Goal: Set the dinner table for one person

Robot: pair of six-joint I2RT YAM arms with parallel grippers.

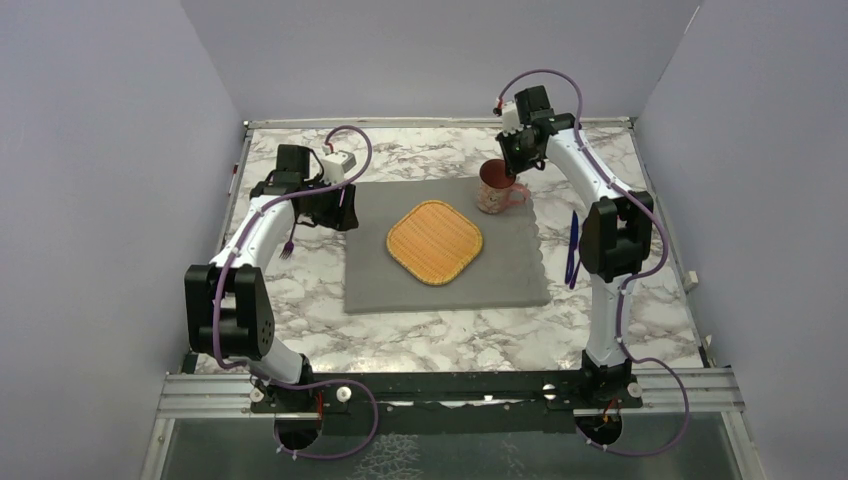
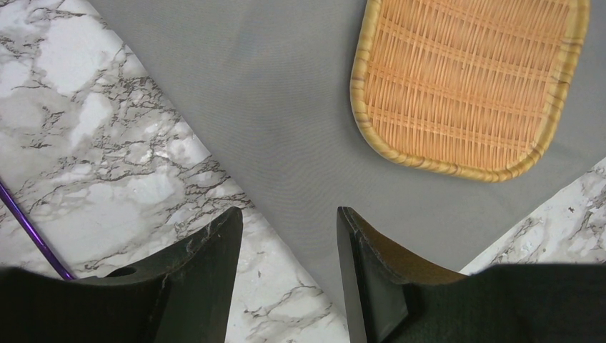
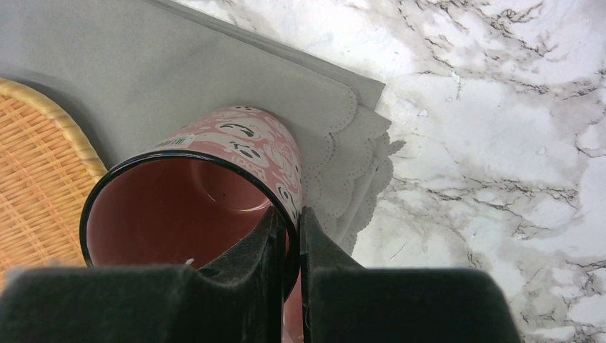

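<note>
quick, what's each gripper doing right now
left gripper: open, holding nothing
right gripper: shut on the pink mug, pinching its rim

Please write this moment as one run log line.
left hand: open, empty, over placemat left edge | right hand: shut on pink mug rim | pink mug: at placemat far right corner | wicker tray: placemat centre

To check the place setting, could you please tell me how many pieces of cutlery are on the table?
3. A purple fork lies on the table left of the grey mat; two more pieces lie right of the mat. Others may be hidden.
</note>
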